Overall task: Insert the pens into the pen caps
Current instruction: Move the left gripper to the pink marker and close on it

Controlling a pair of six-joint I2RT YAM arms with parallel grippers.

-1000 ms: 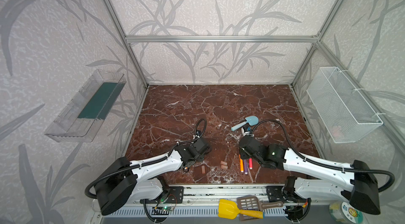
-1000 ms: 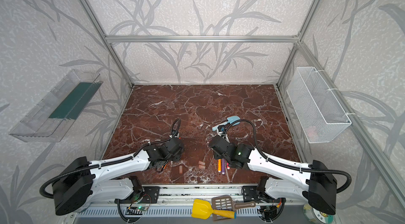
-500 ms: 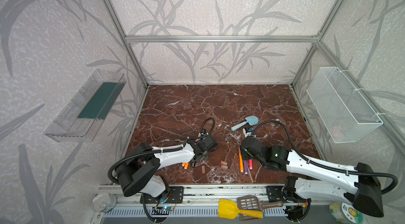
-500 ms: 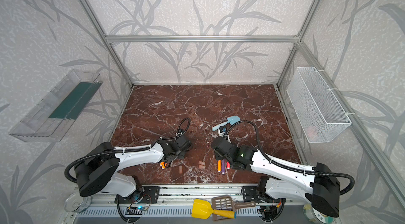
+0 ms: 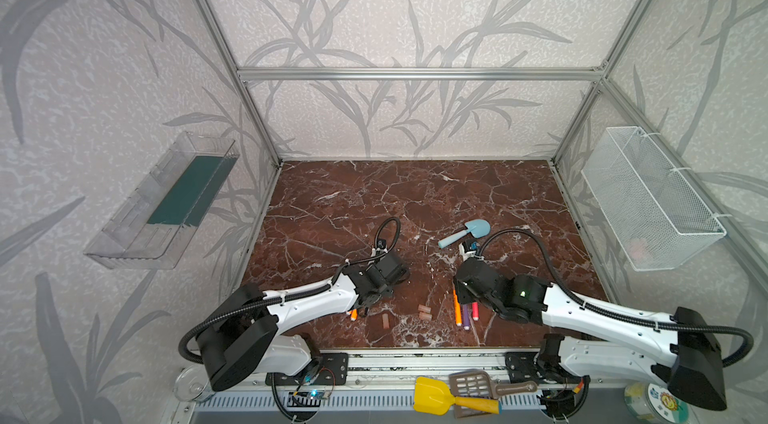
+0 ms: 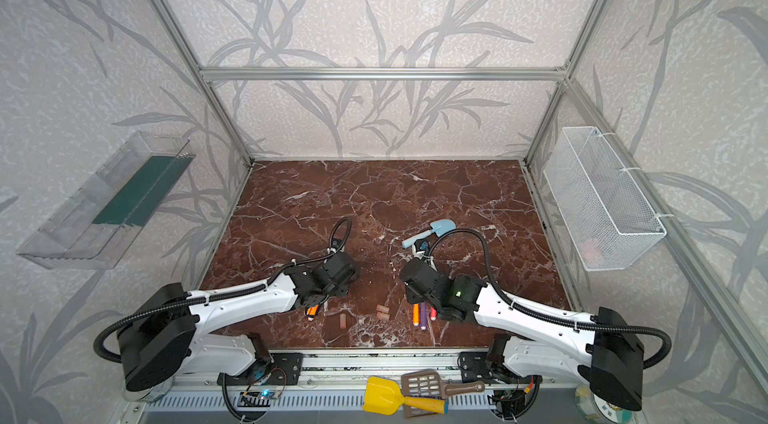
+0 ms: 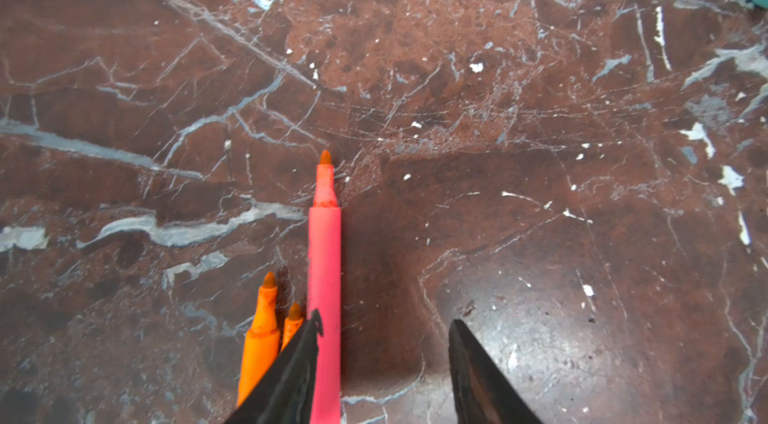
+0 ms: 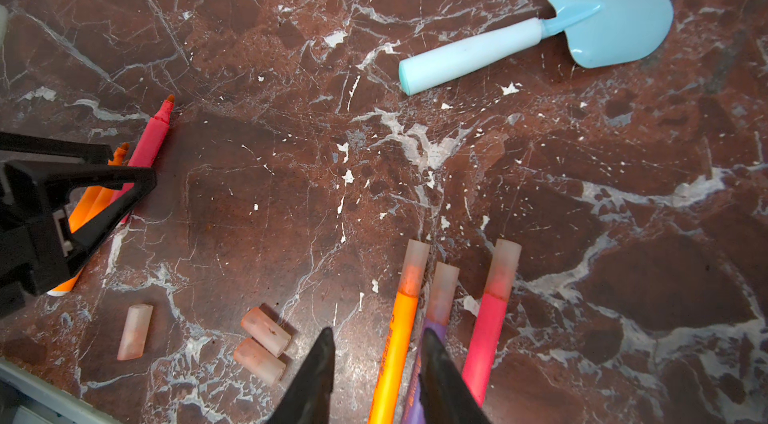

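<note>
The left gripper [image 7: 386, 318] now holds its jaws wider; the red-pink pen [image 7: 324, 260] touches only one finger.

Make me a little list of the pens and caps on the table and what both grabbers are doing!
Capped pens: capped orange pen, capped purple pen, capped red-pink pen, side by side
Uncapped pens: two bare orange pens, bare red-pink pen
Loose caps: three
Left gripper: open, beside the bare red-pink pen
Right gripper: open, capped orange pen seen between its fingers
Extra: blue shovel
</note>
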